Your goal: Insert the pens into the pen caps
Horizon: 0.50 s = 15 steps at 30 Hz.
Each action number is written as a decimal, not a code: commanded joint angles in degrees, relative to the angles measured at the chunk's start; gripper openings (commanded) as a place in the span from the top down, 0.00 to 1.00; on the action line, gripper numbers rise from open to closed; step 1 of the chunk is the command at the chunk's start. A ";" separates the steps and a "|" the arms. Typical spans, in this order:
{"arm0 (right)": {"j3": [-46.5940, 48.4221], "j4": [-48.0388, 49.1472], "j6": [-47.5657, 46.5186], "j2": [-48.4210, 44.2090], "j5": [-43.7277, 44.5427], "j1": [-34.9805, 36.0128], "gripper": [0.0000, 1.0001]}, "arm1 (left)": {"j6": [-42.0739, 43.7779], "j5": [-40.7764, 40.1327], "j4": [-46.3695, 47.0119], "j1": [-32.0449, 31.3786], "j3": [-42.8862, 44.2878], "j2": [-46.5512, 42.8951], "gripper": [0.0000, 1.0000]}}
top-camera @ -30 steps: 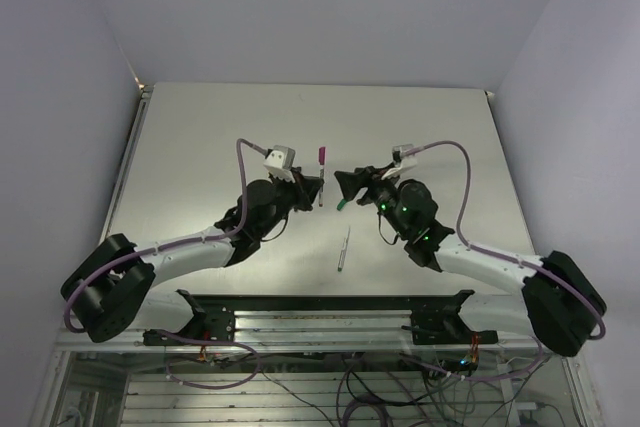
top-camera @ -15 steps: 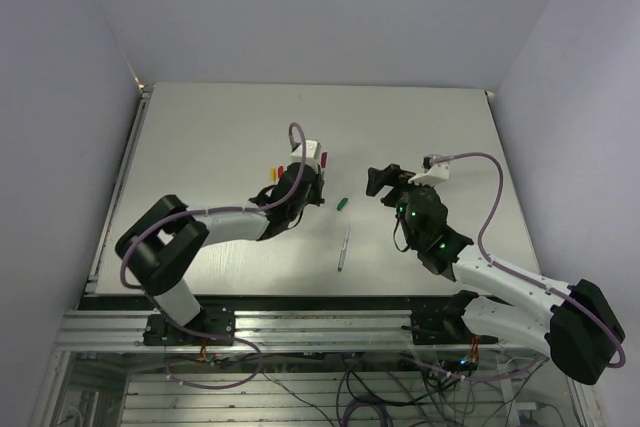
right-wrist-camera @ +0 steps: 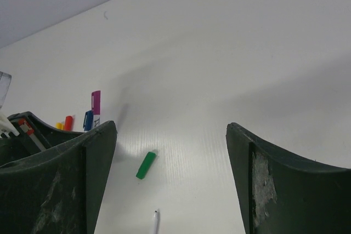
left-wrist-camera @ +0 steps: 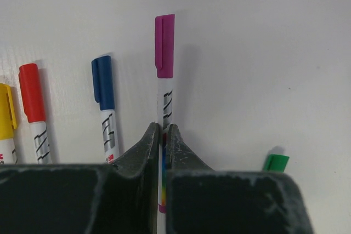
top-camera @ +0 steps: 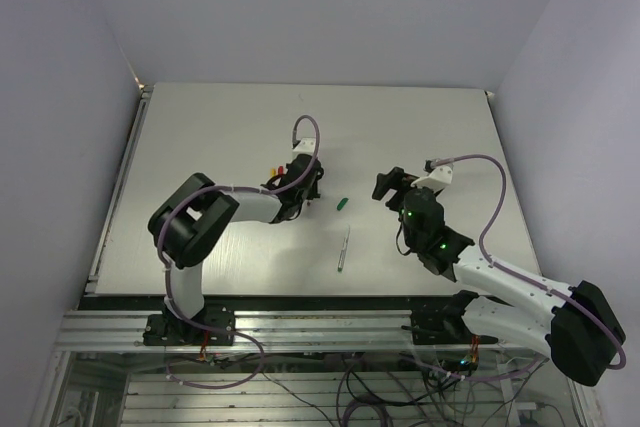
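The step in hand is judged to be setting down the purple-capped pen (left-wrist-camera: 164,53). The left gripper (left-wrist-camera: 163,130) has its jaws closed on the barrel, whose long axis runs straight away from the wrist with the cap end leading, parallel to the blue-capped pen (left-wrist-camera: 103,89) and red-capped pen (left-wrist-camera: 32,94) on the worktop (top-camera: 220,127). The next move calls for releasing the barrel, then joining the green cap (top-camera: 342,203) to the uncapped pen (top-camera: 343,249) lying near it, long axis near-to-far; the right gripper (right-wrist-camera: 171,126) hovers with jaws spread wide, empty.
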 commanded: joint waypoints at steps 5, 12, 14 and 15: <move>-0.85 -0.67 0.58 0.45 2.05 -0.17 0.20 | -1.53 -0.21 -1.48 0.95 2.39 2.57 0.84; -1.21 -0.08 0.52 1.30 1.57 -0.12 0.21 | -2.29 0.30 -1.03 1.00 2.09 2.33 0.60; -1.30 0.05 0.56 1.48 1.56 -0.12 0.21 | -2.10 0.25 -0.74 1.02 1.98 1.75 0.56; -1.30 0.12 0.56 1.50 1.52 -0.11 0.21 | -1.85 0.07 -0.61 0.98 1.89 1.35 0.55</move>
